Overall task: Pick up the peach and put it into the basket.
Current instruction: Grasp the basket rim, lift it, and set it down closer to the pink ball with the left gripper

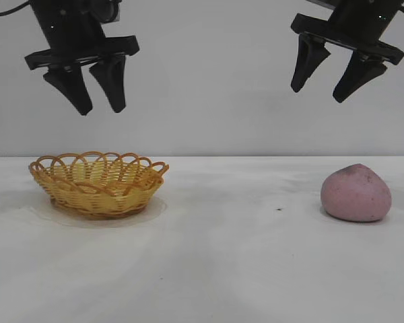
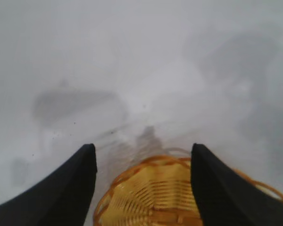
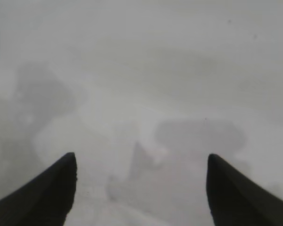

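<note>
My left end effector [image 1: 99, 94] hangs high above the basket [image 1: 97, 183], its two dark fingers apart with nothing between them. My right end effector [image 1: 324, 85] hangs just as high at the right side of the scene, above and slightly left of the peach [image 1: 356, 193]; its fingers stand wider apart and are likewise empty.

The peach, a dull pink lump with faint dark smudges, sits on the white worktop [image 1: 229, 256] at the far right, well apart from the basket. The basket, yellow weave with an orange-brown looped rim, rests upright on the worktop at the left and holds nothing that I can see.

From my left wrist, the basket [image 2: 153, 195] shows between and below my two parted fingers [image 2: 68, 188], its rim partly hidden behind one of them. From my right wrist, only bare worktop [image 3: 141, 70] with soft grey shadows lies between my spread fingers [image 3: 47, 188]; the peach does not appear in that view.

A small dark speck [image 1: 279, 208] marks the worktop left of the peach.
</note>
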Tool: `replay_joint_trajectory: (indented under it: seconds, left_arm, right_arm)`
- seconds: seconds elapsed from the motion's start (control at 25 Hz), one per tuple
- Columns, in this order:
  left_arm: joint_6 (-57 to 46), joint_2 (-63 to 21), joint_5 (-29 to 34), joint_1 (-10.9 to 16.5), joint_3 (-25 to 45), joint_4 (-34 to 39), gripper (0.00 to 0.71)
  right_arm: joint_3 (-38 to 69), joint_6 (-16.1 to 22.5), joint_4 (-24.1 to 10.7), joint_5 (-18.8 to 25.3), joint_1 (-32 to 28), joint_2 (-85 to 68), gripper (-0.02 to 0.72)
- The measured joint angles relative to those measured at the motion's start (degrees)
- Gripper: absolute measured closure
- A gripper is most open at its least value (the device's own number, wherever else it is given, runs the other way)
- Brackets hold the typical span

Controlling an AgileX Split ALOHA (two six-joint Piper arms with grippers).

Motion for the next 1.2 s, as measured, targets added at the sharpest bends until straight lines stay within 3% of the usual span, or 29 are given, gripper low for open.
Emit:
replay_joint_trajectory:
  seconds: [0.48,1.0,1.12,1.2]
  left_arm:
    - [16.4,3.7,21.5,0.0,-9.0,3.1,0.278]
    - [17.3,15.1,22.7,0.0,-13.1,5.9,0.278]
    - [17.3,16.3,22.5,0.0,-13.2,6.1,0.399]
    - [17.2,16.3,22.9,0.0,-13.3,6.1,0.571]
  right_arm:
    - [0.0,0.0,0.0,0.6,0.0,0.0,0.169]
    - [0.0,0.0,0.0,0.8,0.0,0.0,0.169]
    - [0.0,0.0,0.0,0.9,0.0,0.0,0.169]
    - [0.0,0.0,0.0,0.9,0.0,0.0,0.169]
